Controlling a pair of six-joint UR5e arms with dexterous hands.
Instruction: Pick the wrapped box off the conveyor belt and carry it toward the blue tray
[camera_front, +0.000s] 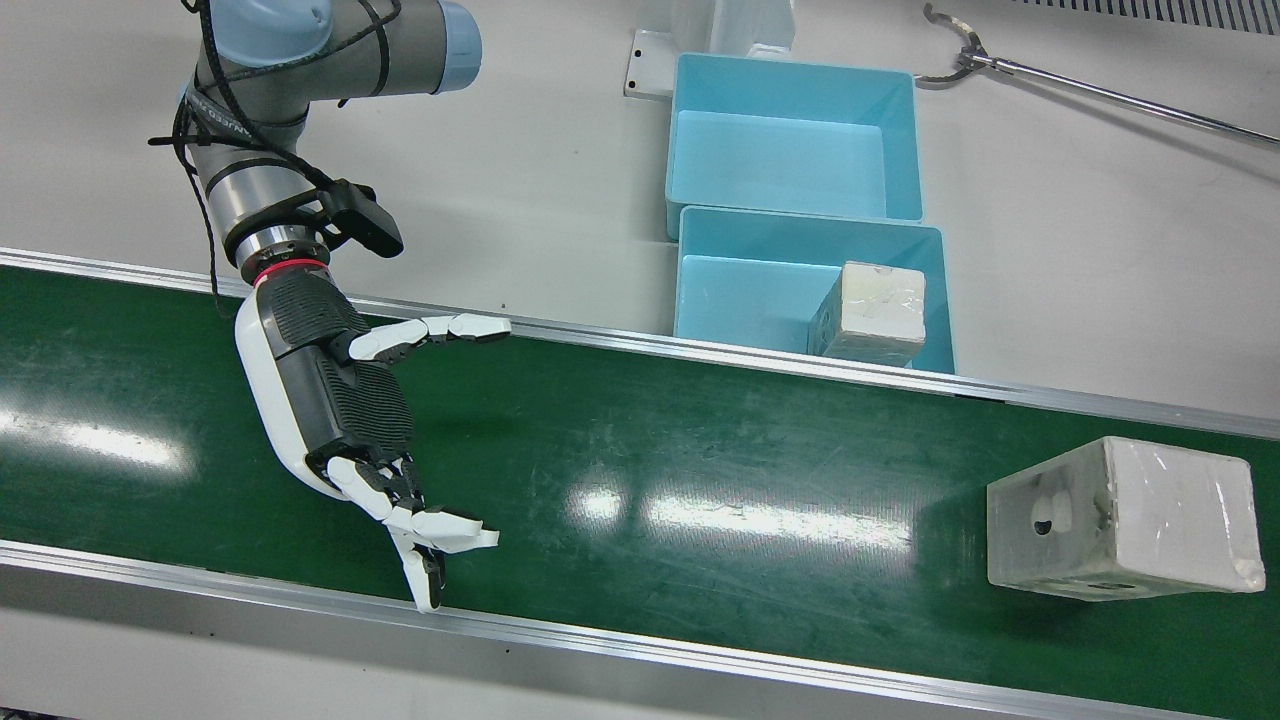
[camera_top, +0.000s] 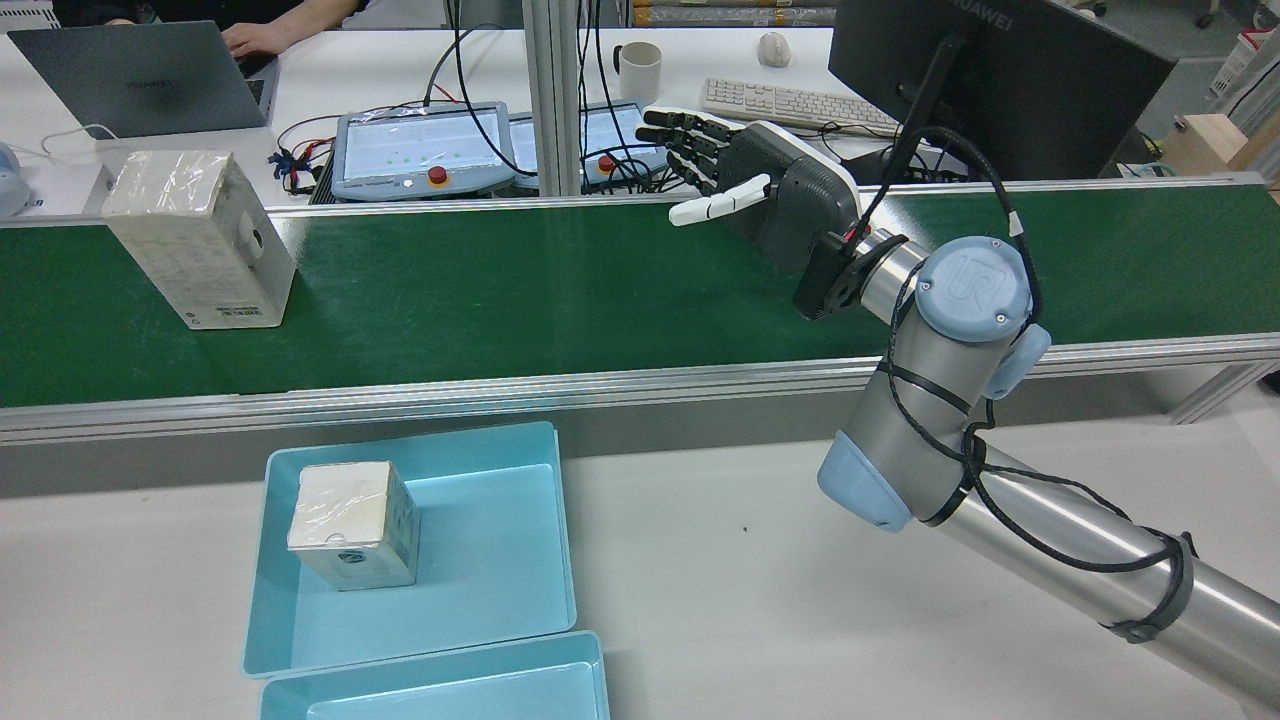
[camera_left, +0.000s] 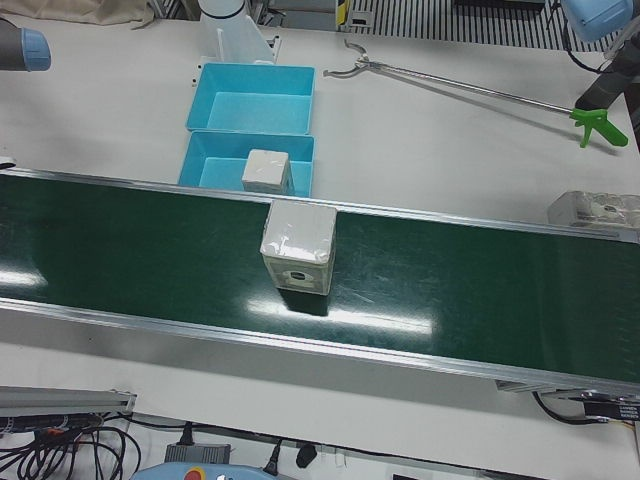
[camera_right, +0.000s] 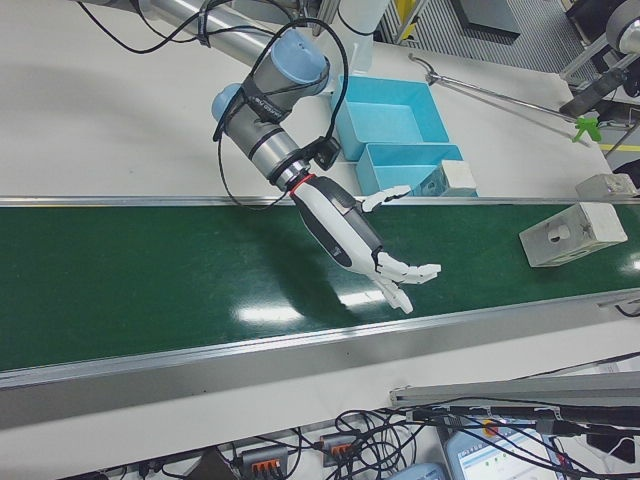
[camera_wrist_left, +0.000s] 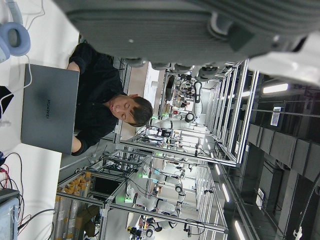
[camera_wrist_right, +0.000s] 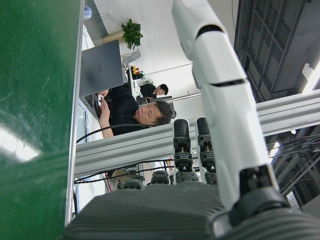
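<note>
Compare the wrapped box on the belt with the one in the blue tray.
The box on the belt is larger and oblong; the box in the tray is smaller and nearly cubic. One stands on the green conveyor, the other inside the near blue tray. Both are whitish and wrapped in clear film.

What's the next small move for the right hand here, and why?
Probably hold the right hand open over the belt and wait: the wrapped box sits far along the belt, well apart from its spread fingers, and nothing is held.
</note>
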